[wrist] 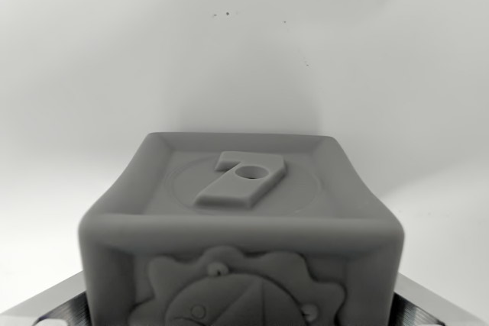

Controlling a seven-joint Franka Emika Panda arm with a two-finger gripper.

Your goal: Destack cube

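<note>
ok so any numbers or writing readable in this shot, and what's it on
"7": a raised numeral inside a circle on the top face of the grey cube, with a small round hole in it.
The front face carries a raised picture with a scalloped edge, cut off by the frame; no letters there.
No other text shows on the gripper fingers or the pale background.

Tool (243, 312) fingers (46, 307) at bottom corners, spread wide, cube between.

plain pale surface (244, 43), perhaps tabletop
</note>
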